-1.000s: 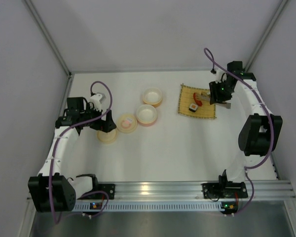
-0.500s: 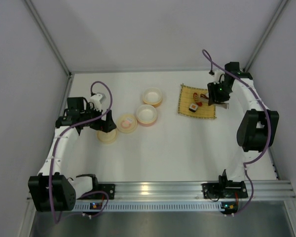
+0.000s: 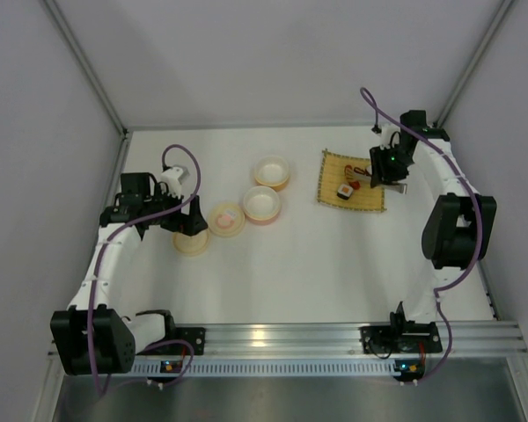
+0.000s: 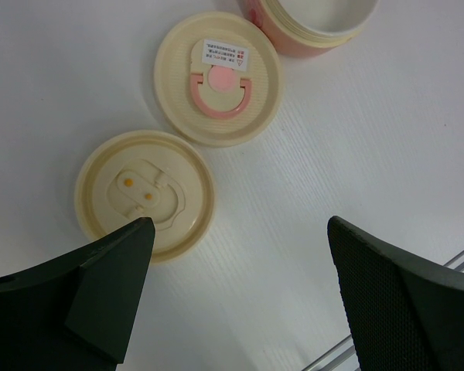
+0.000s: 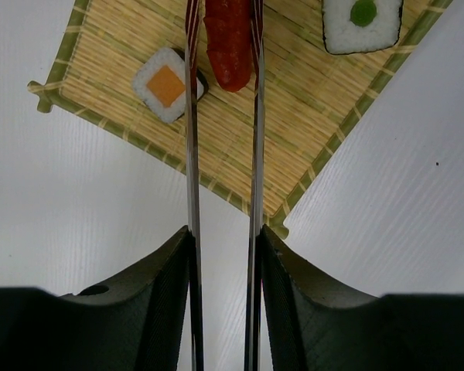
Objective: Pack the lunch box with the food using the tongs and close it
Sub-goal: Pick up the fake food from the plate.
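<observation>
Because the right fingers [image 5: 162, 286] clamp the tongs [image 5: 192, 154] partly squeezed, their long arms flank the red sausage [image 5: 229, 39] on the bamboo mat [image 5: 294, 131] at top centre, seemingly ready to pinch. The left fingers [image 4: 100, 286] hang wide over the lids [image 4: 145, 193] at centre left, holding nothing.

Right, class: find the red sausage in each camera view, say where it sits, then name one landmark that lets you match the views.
Top external: the red sausage is upper right, on the bamboo mat.
Left wrist: not in it.
Right wrist: top centre, between the two arms of the tongs.
Shared landmark: the bamboo mat, seen in the top and right wrist views only.
</observation>
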`<act>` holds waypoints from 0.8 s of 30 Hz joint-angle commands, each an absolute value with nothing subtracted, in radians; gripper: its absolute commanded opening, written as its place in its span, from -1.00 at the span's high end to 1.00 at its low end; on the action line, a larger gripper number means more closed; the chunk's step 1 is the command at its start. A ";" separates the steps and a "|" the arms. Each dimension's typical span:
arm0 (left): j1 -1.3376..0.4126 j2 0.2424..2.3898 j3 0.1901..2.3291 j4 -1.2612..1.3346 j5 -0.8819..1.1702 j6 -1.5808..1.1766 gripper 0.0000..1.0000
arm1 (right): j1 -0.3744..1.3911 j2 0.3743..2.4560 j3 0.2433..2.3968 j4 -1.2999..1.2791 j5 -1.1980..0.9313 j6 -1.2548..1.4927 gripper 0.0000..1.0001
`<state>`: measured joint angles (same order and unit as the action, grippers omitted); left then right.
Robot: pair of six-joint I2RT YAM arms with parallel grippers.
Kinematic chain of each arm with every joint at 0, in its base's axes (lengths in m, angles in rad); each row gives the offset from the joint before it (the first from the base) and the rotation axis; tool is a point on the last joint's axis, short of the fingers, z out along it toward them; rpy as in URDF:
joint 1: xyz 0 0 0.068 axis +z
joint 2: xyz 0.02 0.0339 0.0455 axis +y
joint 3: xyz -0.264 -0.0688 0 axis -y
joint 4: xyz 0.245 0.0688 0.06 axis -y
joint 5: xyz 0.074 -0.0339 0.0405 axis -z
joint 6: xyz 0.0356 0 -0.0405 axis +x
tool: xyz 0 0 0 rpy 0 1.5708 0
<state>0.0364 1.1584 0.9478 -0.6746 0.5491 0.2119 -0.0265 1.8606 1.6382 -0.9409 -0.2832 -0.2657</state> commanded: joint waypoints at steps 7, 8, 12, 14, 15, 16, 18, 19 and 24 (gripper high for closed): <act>0.035 1.163 0.968 -0.660 0.561 0.221 -0.97 | -0.009 1.841 1.680 -0.902 -0.301 -0.258 0.22; 0.034 1.161 0.966 -0.661 0.560 0.221 -0.97 | -0.011 1.841 1.681 -0.903 -0.301 -0.258 0.23; 0.035 1.152 0.960 -0.660 0.560 0.221 -0.97 | -0.011 1.845 1.680 -0.911 -0.311 -0.261 0.30; 0.034 1.152 0.962 -0.661 0.557 0.222 -0.97 | -0.009 1.848 1.678 -0.916 -0.318 -0.264 0.31; 0.032 1.152 0.962 -0.661 0.555 0.224 -0.97 | -0.009 1.850 1.678 -0.916 -0.318 -0.264 0.30; 0.032 1.152 0.962 -0.661 0.554 0.224 -0.97 | -0.009 1.851 1.677 -0.916 -0.318 -0.262 0.30; 0.035 1.152 0.965 -0.661 0.554 0.225 -0.97 | -0.009 1.856 1.675 -0.910 -0.311 -0.265 0.30; 0.035 1.152 0.965 -0.661 0.554 0.225 -0.97 | -0.009 1.858 1.677 -0.911 -0.311 -0.265 0.31; 0.034 1.152 0.965 -0.661 0.552 0.225 -0.97 | -0.009 1.859 1.686 -0.914 -0.314 -0.262 0.38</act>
